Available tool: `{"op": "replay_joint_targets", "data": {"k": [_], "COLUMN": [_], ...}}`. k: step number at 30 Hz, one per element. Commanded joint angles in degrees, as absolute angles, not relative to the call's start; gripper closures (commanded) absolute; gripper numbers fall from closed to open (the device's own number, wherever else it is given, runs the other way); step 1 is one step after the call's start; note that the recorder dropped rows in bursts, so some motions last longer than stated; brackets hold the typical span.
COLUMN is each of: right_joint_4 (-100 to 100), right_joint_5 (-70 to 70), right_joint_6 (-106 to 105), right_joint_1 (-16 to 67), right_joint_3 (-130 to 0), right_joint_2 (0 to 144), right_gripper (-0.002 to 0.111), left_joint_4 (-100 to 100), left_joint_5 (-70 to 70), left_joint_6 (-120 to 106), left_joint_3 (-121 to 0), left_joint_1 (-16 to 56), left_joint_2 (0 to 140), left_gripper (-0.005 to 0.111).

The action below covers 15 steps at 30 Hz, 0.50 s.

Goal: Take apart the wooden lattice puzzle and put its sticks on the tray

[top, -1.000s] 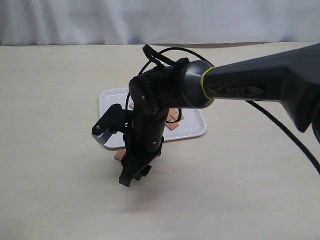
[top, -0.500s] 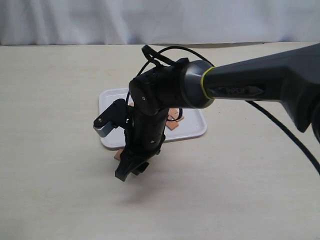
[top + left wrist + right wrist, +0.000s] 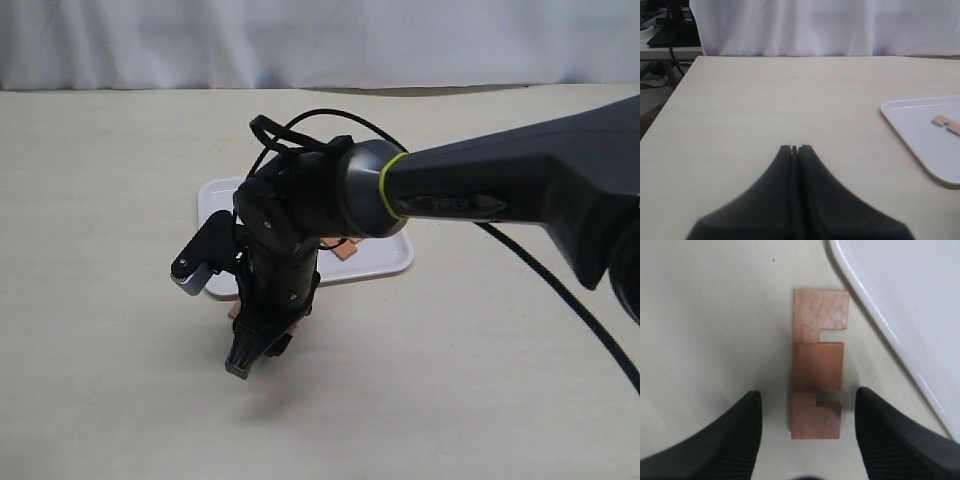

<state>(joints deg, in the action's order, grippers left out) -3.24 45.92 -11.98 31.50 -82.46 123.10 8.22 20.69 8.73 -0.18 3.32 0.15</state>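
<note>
Black fingers of the right gripper (image 3: 807, 396) stand spread wide and grip nothing. Between them a loose stick (image 3: 818, 367) of reddish-brown wood lies flat on the pale table (image 3: 715, 315). Neither finger touches it. Its two notches face the white rim of the tray (image 3: 880, 315), which lies just beside it.

In the exterior view the right gripper (image 3: 243, 362) points down at the table (image 3: 480, 380). The loose stick (image 3: 236, 311) peeks out at about 11 o'clock from the fingertips, mostly hidden by the arm. The tray (image 3: 388, 262) lies at 1 o'clock from the gripper, behind the wrist. More sticks (image 3: 345, 250) rest on it, though the arm hides how many.

The left gripper (image 3: 794, 148) has its jaws pressed together with nothing between them. It hangs over bare table (image 3: 765, 100), well apart from the tray (image 3: 920, 135), where one of the sticks (image 3: 946, 123) shows.
</note>
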Motion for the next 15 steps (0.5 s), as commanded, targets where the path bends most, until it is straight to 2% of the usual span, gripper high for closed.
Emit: {"op": "replay_joint_targets", "data": {"k": [1,6,14,15], "right_joint_4": [-3.9,-3.9,-3.9,-3.9], "right_joint_5": [46.8,48.3,47.9,47.9], "right_joint_6": [-11.6,-11.6,-10.7,-10.7], "right_joint_1": [31.5,31.5,31.5,31.5], "right_joint_3": [-82.7,-82.7,-82.7,-82.7], "right_joint_2": [123.1,123.1,123.1,123.1], "right_gripper": [0.055,0.059,0.102,0.104], "left_joint_4": [8.3,8.3,8.3,8.3], "left_joint_5": [20.4,20.4,20.4,20.4], "left_joint_6": [8.7,8.7,8.7,8.7], "left_joint_3": [0.0,0.0,0.0,0.0], "left_joint_1": [3.8,3.8,3.8,3.8], "left_joint_2": [0.0,0.0,0.0,0.0], "left_gripper": [0.107,0.107,0.107,0.107]}}
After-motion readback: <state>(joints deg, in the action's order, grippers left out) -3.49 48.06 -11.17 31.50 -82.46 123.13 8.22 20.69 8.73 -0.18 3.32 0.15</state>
